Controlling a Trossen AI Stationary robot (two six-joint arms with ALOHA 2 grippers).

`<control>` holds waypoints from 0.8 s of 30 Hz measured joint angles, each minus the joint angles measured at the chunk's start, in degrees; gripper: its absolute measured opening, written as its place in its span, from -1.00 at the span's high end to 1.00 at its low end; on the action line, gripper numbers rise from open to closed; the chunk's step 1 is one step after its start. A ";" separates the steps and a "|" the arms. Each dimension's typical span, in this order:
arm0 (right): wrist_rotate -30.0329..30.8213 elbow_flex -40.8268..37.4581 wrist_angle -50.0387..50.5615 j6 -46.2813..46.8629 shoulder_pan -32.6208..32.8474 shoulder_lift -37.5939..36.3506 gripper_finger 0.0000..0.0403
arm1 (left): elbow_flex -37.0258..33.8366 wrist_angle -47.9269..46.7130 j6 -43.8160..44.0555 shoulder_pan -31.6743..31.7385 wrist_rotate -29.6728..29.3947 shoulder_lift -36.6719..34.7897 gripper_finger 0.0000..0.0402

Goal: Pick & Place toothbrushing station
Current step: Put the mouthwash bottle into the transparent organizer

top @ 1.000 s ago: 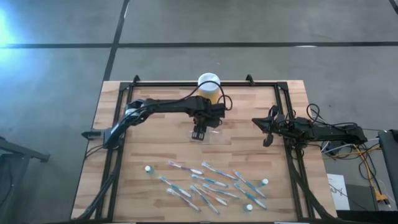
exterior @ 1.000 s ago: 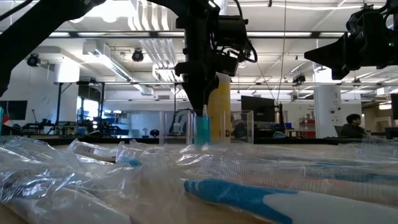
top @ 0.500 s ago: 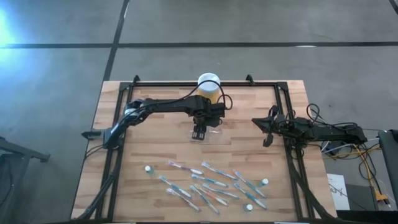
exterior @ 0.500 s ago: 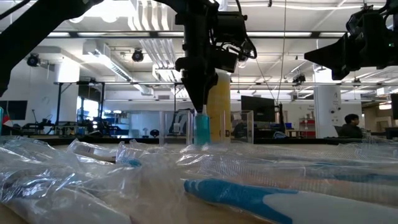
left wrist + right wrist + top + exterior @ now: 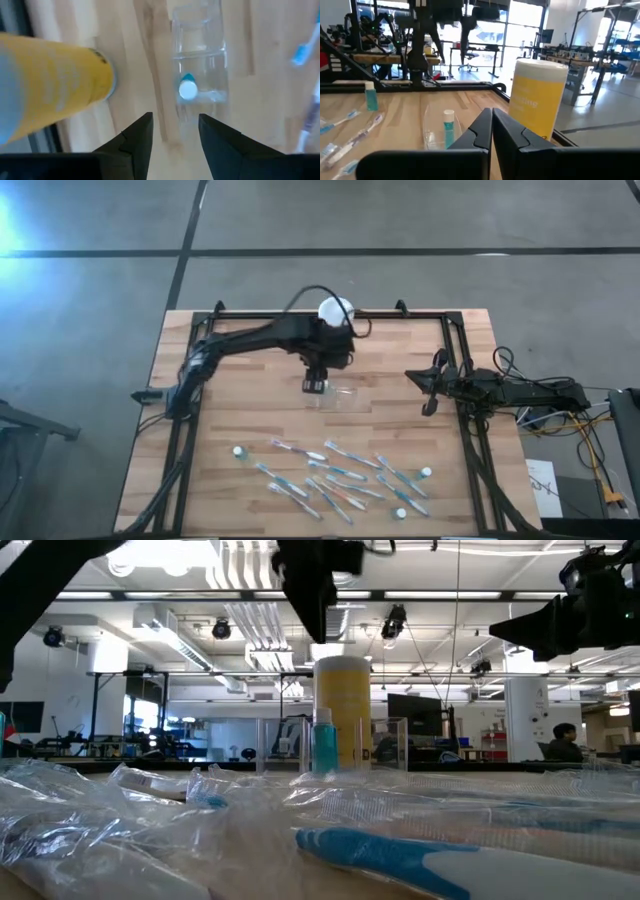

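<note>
High view: we take the yellow jar (image 5: 336, 314) at the worktop's (image 5: 250, 420) far edge as landmark. Just in front of it stands the toothbrushing station (image 5: 338, 397), a clear holder containing one teal, white-capped tube (image 5: 188, 90). Well nearer the camera lie scattered toothbrushes (image 5: 335, 473) and loose tubes (image 5: 238, 451). Our left pincer (image 5: 315, 386) hangs above, between jar and holder, fingers parted, gripping nothing. Our right pincer (image 5: 430, 406) waits well to the jar's right, fingers pressed together, empty.
</note>
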State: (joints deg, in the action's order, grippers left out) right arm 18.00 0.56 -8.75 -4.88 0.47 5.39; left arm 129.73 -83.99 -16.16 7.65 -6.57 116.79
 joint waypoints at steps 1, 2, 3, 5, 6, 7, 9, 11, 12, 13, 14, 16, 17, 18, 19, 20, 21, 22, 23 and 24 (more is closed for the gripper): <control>0.02 0.00 0.00 -0.16 -0.02 0.00 0.96 | 0.78 -1.32 0.79 -0.21 0.00 -1.40 0.19; 0.03 0.00 0.00 -0.30 0.00 -0.03 0.96 | 1.22 -2.56 1.50 -0.42 0.02 -2.90 0.19; 0.02 0.00 0.00 -0.35 0.00 -0.04 0.96 | 1.40 -3.44 2.29 -0.69 0.03 -4.62 0.21; 0.02 0.00 -0.04 -0.35 0.00 -0.07 0.96 | 1.04 -5.00 3.57 -1.16 0.14 -8.48 0.25; 0.02 0.00 -0.02 -0.36 0.00 -0.05 0.96 | 0.68 -5.72 4.22 -1.45 0.32 -10.53 0.29; 0.02 0.00 -0.04 -0.35 -0.02 -0.04 0.96 | 0.12 -6.16 5.05 -1.65 0.50 -12.66 0.33; 0.03 0.00 -0.04 -0.35 -0.02 -0.04 0.96 | -1.56 -5.95 7.20 -2.19 0.61 -17.03 0.42; 0.02 0.00 -0.05 -0.35 -0.01 -0.04 0.96 | -3.91 -6.08 9.57 -2.56 0.63 -21.56 0.51; 0.04 0.00 -0.04 -0.35 -0.02 -0.04 0.96 | -5.16 -6.05 10.90 -2.65 0.61 -23.84 0.56; 0.02 0.00 -0.05 -0.35 0.00 -0.04 0.96 | -6.69 -6.05 12.38 -2.72 0.59 -26.15 0.61; 0.04 0.00 -0.07 -0.33 -0.02 -0.04 0.96 | -8.30 -6.07 13.93 -2.72 0.55 -28.41 0.66; 0.03 0.00 -0.07 -0.33 0.00 -0.04 0.96 | -12.05 -6.02 16.33 -2.67 0.38 -33.14 0.77; 0.04 0.00 -0.07 -0.32 -0.01 -0.04 0.96 | -14.13 -5.91 17.16 -2.67 0.10 -35.46 0.82; 0.04 0.00 -0.07 -0.31 -0.01 -0.04 0.96 | -16.44 -5.49 17.92 -2.67 -0.37 -37.87 0.87; 0.04 0.00 -0.07 -0.31 -0.01 -0.05 0.96 | -19.02 -4.68 18.54 -2.67 -0.87 -40.42 0.91; 0.03 0.00 -0.07 -0.32 -0.01 -0.04 0.96 | -21.66 -3.63 19.13 -2.67 -1.28 -42.85 0.95; 0.04 0.00 -0.09 -0.31 0.00 -0.06 0.96 | -24.68 -2.29 19.68 -2.67 -1.53 -45.52 0.97; 0.04 0.00 -0.08 -0.33 0.00 -0.07 0.96 | -27.81 -0.63 20.14 -2.67 -1.56 -47.95 0.97; 0.04 0.00 -0.09 -0.31 -0.02 -0.07 0.96 | -30.87 1.14 20.34 -2.67 -1.57 -50.28 0.96; 0.04 0.00 -0.09 -0.29 0.00 -0.07 0.96 | -34.10 2.93 20.41 -2.67 -1.56 -52.61 0.94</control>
State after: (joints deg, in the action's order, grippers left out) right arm 18.04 0.56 -8.84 -5.17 0.47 5.32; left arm 95.63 -81.07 4.26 4.97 -8.13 64.18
